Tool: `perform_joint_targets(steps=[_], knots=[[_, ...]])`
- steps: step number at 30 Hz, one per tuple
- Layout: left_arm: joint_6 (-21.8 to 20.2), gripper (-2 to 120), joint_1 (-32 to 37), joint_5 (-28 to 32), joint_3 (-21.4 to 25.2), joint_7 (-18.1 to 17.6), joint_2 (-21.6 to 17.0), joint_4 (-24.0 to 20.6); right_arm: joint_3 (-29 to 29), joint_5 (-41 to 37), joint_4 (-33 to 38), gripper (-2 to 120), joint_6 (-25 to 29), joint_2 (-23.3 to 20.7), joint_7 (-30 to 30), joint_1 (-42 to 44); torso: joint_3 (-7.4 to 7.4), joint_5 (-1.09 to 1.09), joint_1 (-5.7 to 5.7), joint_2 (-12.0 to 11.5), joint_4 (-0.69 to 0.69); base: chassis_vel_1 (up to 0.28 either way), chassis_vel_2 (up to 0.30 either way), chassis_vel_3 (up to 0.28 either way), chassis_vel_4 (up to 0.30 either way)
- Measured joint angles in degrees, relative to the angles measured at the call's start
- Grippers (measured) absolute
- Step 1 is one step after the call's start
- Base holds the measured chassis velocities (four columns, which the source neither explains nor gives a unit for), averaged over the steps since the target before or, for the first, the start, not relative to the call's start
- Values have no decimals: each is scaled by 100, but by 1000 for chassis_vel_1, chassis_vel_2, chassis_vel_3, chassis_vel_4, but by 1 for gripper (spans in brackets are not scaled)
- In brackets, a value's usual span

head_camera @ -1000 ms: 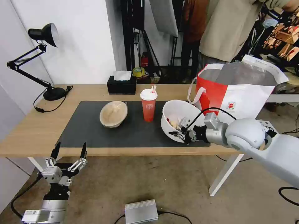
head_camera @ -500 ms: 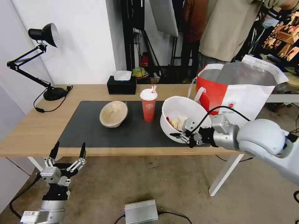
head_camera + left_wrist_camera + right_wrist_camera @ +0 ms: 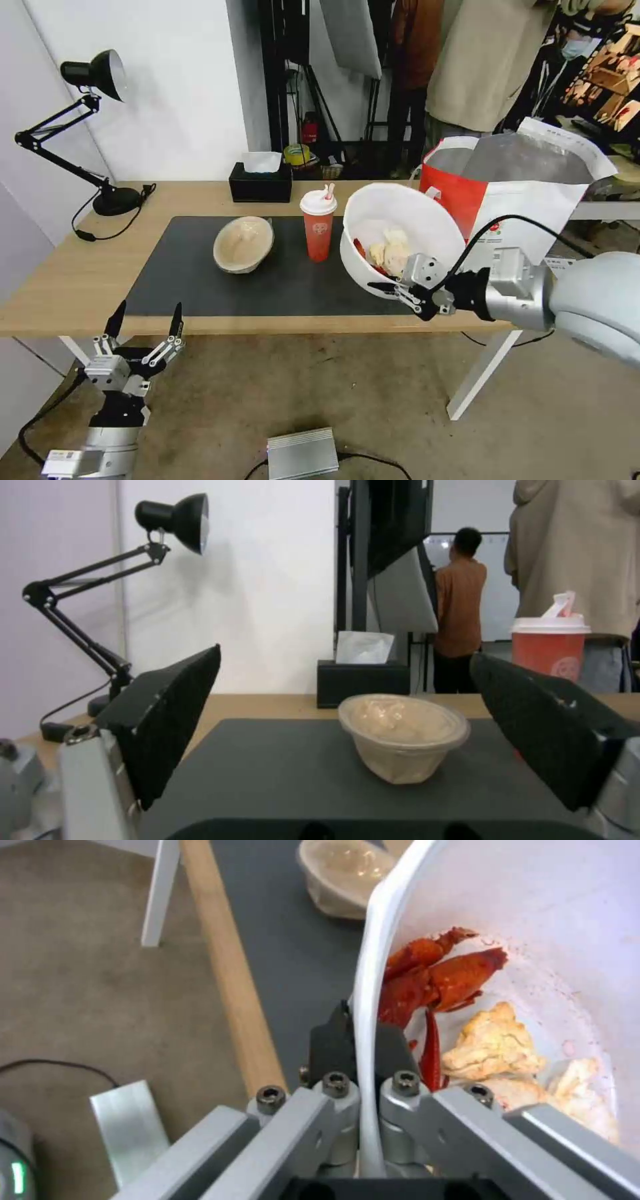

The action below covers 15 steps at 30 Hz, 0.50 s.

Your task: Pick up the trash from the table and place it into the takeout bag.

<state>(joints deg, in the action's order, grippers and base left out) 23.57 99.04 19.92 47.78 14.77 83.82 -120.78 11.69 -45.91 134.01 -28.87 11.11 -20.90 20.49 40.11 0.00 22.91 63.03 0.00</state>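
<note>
Head camera is looking down over the bench point(image 3: 80, 280); left wrist is peering level across it; right wrist is hugging the white bowl point(image 3: 507, 900).

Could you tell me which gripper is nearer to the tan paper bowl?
Left. The left gripper is in front of the table's front edge, facing the tan paper bowl; the right gripper clamps the white bowl, beyond the cup.

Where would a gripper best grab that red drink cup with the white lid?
Probably around the red drink cup's mid body, coming level from the table's front edge. It stands upright and tapered, and the straw and lid block a grasp from above.
</note>
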Motion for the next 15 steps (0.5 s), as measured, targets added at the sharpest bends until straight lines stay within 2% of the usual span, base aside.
perform_joint_targets(steps=[8,15], knots=[[4,100,7,-7,13,1,1,0,-2,-115,-65,0,146,-174,-78,-405,0,0,0,0,1,0,0,0,0],[11,100,-23,-10,23,3,-1,34,4,-129,-439,0,352,-423,-291,-1073,0,0,0,-1,0,0,0,0,0]])
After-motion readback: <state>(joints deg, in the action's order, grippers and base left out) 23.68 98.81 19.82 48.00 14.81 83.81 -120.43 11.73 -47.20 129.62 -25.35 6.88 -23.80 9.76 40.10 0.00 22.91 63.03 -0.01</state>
